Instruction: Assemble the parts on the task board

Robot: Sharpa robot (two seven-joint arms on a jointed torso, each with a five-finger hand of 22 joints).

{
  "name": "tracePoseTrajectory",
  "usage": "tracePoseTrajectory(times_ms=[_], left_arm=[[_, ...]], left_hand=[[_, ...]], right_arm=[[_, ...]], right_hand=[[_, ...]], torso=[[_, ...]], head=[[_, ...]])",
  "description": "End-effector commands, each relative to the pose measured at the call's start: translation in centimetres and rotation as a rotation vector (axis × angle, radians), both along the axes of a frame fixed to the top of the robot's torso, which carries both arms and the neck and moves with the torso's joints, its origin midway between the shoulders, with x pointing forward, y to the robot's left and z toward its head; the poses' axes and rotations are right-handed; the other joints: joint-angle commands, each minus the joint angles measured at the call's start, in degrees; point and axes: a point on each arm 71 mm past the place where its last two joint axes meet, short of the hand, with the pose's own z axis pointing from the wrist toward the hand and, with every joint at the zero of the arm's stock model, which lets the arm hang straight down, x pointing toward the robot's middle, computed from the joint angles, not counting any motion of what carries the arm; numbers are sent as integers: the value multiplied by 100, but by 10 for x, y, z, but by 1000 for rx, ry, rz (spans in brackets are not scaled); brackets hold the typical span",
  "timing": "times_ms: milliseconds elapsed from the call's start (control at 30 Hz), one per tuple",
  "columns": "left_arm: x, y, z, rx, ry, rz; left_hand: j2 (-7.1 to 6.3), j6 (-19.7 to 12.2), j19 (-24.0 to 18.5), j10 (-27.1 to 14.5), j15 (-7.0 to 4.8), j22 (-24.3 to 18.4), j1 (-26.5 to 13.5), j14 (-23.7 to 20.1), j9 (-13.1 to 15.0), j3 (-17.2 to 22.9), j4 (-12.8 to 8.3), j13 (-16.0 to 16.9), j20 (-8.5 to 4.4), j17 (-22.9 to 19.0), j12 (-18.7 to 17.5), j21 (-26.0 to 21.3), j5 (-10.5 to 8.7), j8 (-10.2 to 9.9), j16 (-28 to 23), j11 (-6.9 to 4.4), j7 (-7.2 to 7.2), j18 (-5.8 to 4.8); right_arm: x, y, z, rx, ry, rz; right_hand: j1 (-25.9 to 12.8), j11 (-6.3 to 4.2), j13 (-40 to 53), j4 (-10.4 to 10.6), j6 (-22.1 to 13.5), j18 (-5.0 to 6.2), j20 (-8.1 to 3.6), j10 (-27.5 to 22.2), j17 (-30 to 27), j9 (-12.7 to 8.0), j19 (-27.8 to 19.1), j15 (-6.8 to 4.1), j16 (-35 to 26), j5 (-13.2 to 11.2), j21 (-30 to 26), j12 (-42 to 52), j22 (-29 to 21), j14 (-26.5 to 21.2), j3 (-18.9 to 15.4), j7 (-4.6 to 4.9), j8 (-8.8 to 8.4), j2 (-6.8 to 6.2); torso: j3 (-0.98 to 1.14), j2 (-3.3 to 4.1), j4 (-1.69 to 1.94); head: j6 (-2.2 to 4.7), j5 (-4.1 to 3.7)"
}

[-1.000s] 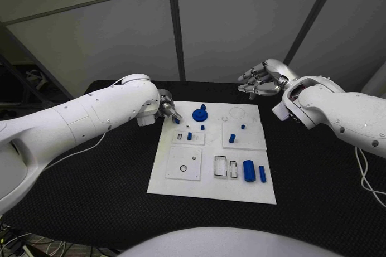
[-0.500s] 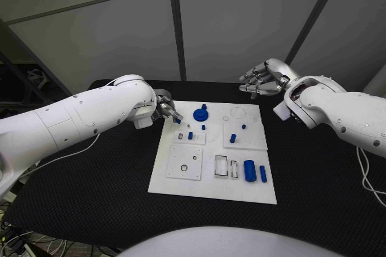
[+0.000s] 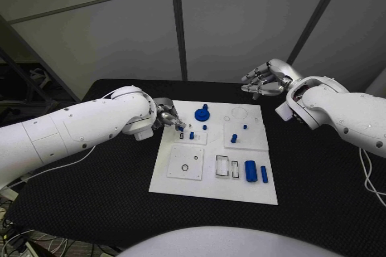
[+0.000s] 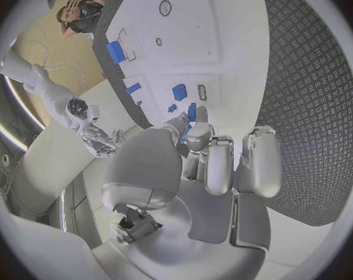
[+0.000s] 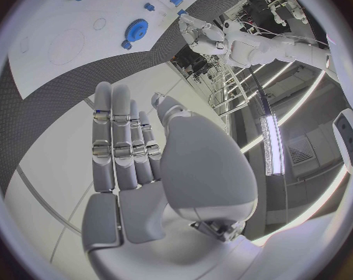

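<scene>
The white task board (image 3: 211, 184) lies in the middle of the black table. On it are a blue gear (image 3: 201, 113), a short peg (image 3: 233, 138), a thick cylinder (image 3: 250, 171) and a thin bar (image 3: 264, 174). My left hand (image 3: 167, 115) hovers over the board's far left corner, just beside a small slotted plate (image 3: 198, 139). It pinches a small blue part (image 4: 190, 113) between thumb and fingertip. My right hand (image 3: 264, 78) hangs beyond the board's far right corner, fingers straight and apart, holding nothing. The gear (image 5: 136, 28) lies to the left of the right hand (image 5: 129, 149).
A square plate with a round hole (image 3: 185, 162) and two empty rectangular slots (image 3: 227, 166) sit on the board's near half. Black table surface (image 3: 96, 179) surrounds the board on all sides.
My left hand has moved a little toward me and rightward with the blue part, closer to the small slotted plate. The right hand has stayed in place.
</scene>
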Motion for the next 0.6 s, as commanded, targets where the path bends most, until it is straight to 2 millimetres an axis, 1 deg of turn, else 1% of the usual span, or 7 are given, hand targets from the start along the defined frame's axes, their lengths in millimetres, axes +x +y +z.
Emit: tracePoseTrajectory(times_ms=[33, 200, 233, 333, 467, 500, 600], left_arm=[[-1, -1, 2, 13, -44, -5], [-5, -3, 0, 31, -44, -25], [-5, -3, -1, 37, -46, -29], [-6, -3, -2, 50, -46, -36], [-6, -4, -4, 61, -45, -42], [-6, -4, -5, 63, -44, -43], [-7, -4, -7, 70, -37, -49]], left_hand=[[-48, -37, 24, 52, -31, 591, -59, 382, 16, 655, -560, -6, -13, 840, -23, 32, 14, 41, 22, 9, -12, 33], [-88, -43, 22, 55, -32, 589, -91, 384, 31, 755, -589, -11, -14, 843, -28, 25, 14, 54, 24, 8, -13, 34], [-119, -45, 23, 60, -32, 592, -127, 385, 45, 839, -607, -13, -15, 846, -30, 24, 14, 67, 27, 8, -13, 34], [-119, -45, 23, 60, -32, 592, -127, 385, 45, 839, -607, -13, -15, 846, -30, 24, 14, 67, 27, 8, -13, 34], [-119, -45, 23, 60, -32, 592, -127, 385, 45, 839, -607, -13, -15, 846, -30, 24, 14, 67, 27, 8, -13, 34], [-147, -48, 24, 60, -32, 594, -168, 386, 59, 924, -622, -24, -15, 848, -41, 22, 14, 79, 28, 7, -13, 34], [-147, -48, 24, 60, -32, 594, -168, 386, 59, 924, -622, -24, -15, 848, -41, 22, 14, 79, 28, 7, -13, 34]], right_arm=[[0, 0, 1, 2, 2, 6], [0, 0, 1, 2, 3, 6], [0, 0, 1, 2, 3, 7], [0, 1, 1, 2, 3, 7], [0, 1, 1, 3, 1, 7], [0, 1, 1, 4, 1, 7], [0, 1, 1, 4, 1, 7]], right_hand=[[-9, 0, -8, 16, 2, 20, 33, -18, 9, 7, 8, 13, -31, 38, -25, 26, -9, -31, -28, 24, -6, 11], [-9, 0, -8, 16, 2, 20, 33, -18, 9, 7, 8, 13, -31, 38, -25, 26, -9, -31, -28, 24, -6, 11], [-9, 0, -8, 16, 2, 20, 33, -18, 9, 7, 8, 13, -31, 38, -25, 26, -9, -31, -28, 24, -6, 11], [-9, 0, -8, 16, 2, 20, 33, -18, 9, 7, 8, 13, -31, 38, -25, 26, -9, -31, -28, 24, -6, 11], [-9, 0, -8, 16, 2, 20, 33, -18, 9, 7, 8, 13, -31, 38, -25, 26, -9, -31, -28, 24, -6, 11], [-9, 0, -8, 16, 2, 20, 33, -18, 9, 7, 8, 13, -31, 38, -25, 26, -9, -31, -28, 24, -6, 11], [-9, 0, -8, 16, 2, 20, 33, -18, 9, 7, 8, 13, -31, 38, -25, 26, -9, -31, -28, 24, -6, 11]], torso=[[-3, 7, -12], [-5, 13, -10], [-6, 13, -10], [-3, 13, -8], [-6, 16, -10], [-6, 16, -12], [-6, 11, -12]], head=[[-3, 6], [-12, 7], [-14, 7], [-20, 12], [-25, 15], [-28, 15], [-35, 16]])
